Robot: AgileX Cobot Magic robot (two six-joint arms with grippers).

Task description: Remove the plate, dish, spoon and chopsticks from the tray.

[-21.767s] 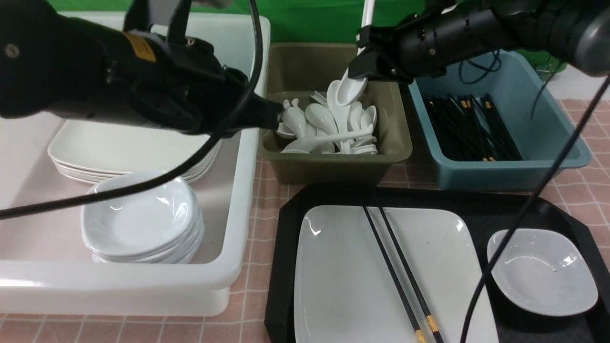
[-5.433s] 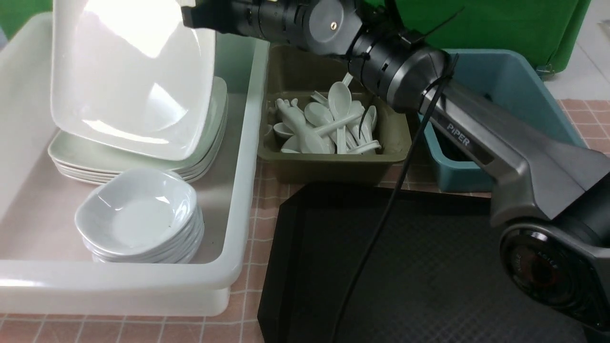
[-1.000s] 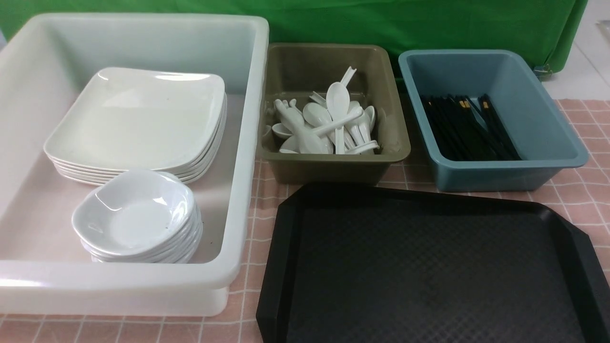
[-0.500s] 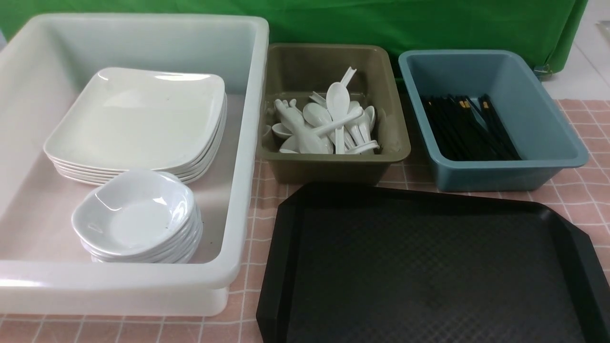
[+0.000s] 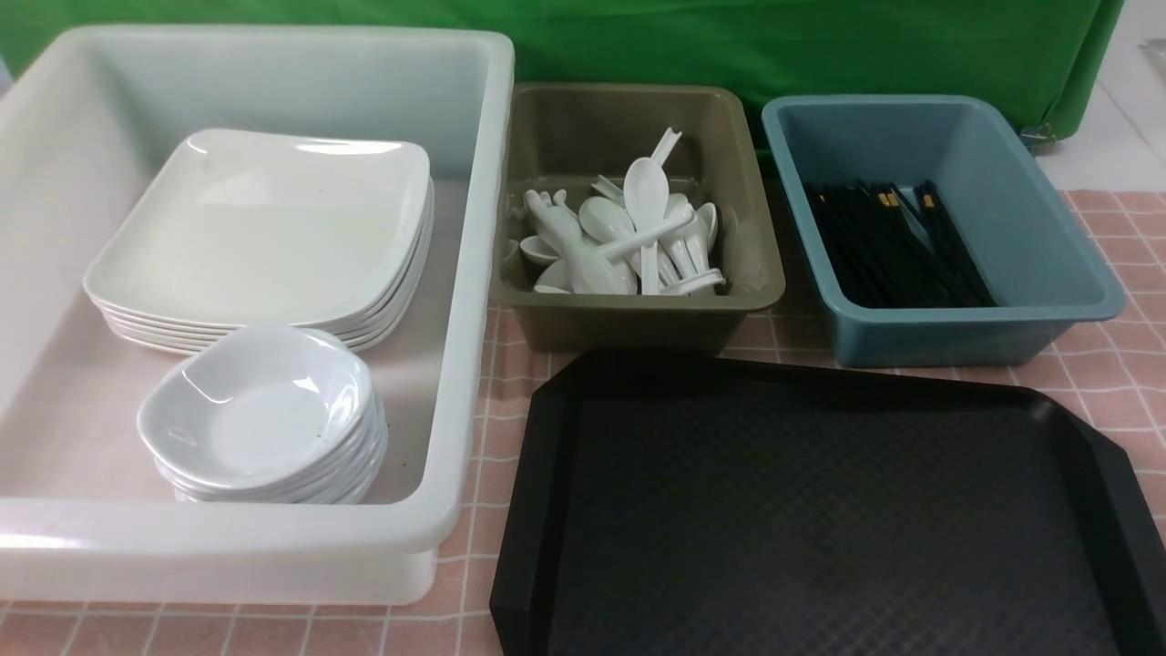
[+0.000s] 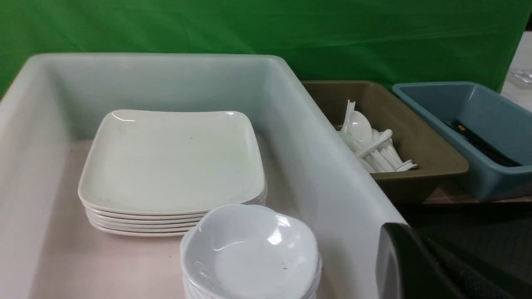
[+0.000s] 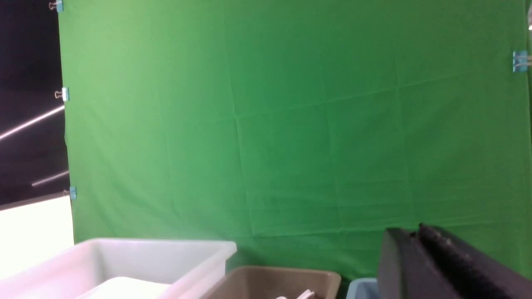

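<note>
The black tray [image 5: 824,378] lies at the front right with nothing on its textured floor. The plate [image 5: 264,214] tops a stack of like plates in the white tub [image 5: 474,273], also in the left wrist view [image 6: 174,158]. The dish [image 5: 260,410] tops a stack in front of it. White spoons [image 5: 642,187] lie heaped in the olive tub; I cannot tell which is the task's spoon. Black chopsticks [image 5: 897,246] lie in the blue tub. Neither arm shows in the front view. My left gripper [image 6: 409,232] and right gripper [image 7: 415,230] are shut and hold nothing.
An olive tub [image 5: 638,319] and a blue tub [image 5: 956,342] stand behind the tray, beside the white tub. A green backdrop [image 5: 638,41] closes the far side. A pink checked cloth [image 5: 496,383] covers the table.
Nothing on the table has moved over the last second. Earlier the right arm held the plate over the white tub; now it lies on the stack and both arms are out of the front view.
</note>
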